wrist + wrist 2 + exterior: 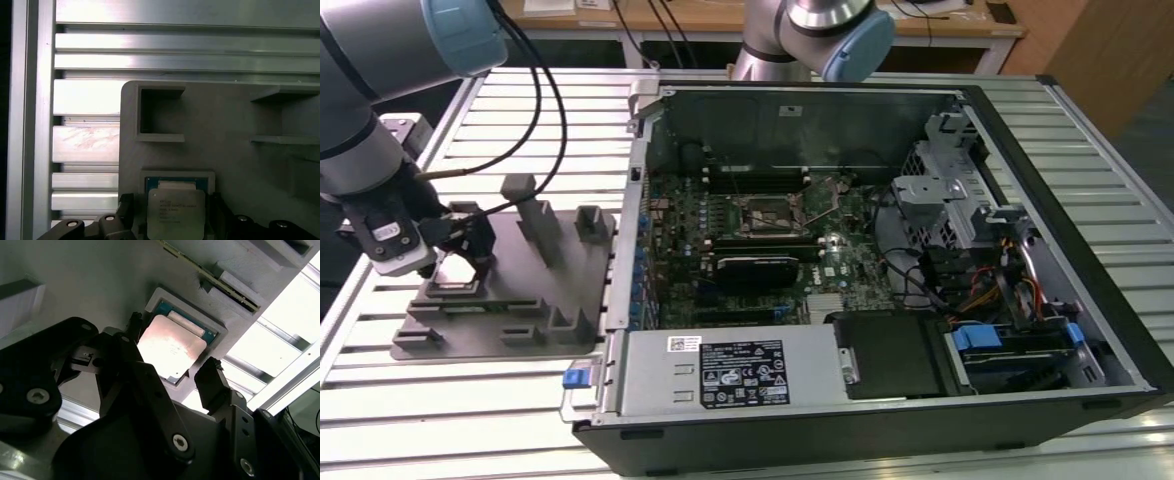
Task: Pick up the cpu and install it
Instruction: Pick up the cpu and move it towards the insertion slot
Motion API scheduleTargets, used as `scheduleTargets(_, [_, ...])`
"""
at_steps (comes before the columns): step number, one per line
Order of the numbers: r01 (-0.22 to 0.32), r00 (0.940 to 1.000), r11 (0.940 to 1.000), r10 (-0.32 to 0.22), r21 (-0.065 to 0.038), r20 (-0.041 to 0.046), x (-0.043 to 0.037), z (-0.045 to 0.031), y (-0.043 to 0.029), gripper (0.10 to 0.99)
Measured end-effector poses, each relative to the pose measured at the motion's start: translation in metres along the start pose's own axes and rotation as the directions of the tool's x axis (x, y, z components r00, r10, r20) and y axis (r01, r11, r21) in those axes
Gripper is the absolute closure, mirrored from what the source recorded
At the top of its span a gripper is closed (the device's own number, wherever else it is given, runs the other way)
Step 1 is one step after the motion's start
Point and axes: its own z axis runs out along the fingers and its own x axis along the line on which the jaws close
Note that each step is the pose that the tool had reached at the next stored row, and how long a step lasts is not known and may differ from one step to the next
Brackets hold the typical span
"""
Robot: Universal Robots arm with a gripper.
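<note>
Progress: pick-up not yet made; the cpu (pixel 176 212) lies in its recess in the grey tray (pixel 494 318), well apart from the motherboard socket (pixel 767 212).
My gripper (pixel 173 345): spread, one finger on either side of the chip, seemingly not touching it.
Cpu lie: flat, metal top up; square, so no long axis; edges parallel to the recess.

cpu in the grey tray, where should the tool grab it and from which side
Probably by two opposite side edges, from above: the cpu lies flat in a shallow pocket of the grey tray, so only its thin edges can be pinched. The open tool straddles it.
</note>
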Motion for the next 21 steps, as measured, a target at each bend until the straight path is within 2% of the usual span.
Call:
scheduleTargets(3, [0.0,1.0,1.0,0.0,0.0,0.0,0.0002,0.0,0.0,0.392])
scheduleTargets(4, [0.0,1.0,1.0,0.0,0.0,-0.0001,0.0002,0.0,0.0,0.463])
scheduleTargets(21, [0.0,1.0,1.0,0.0,0.0,-0.0001,-0.001,-0.0027,-0.0027,0.463])
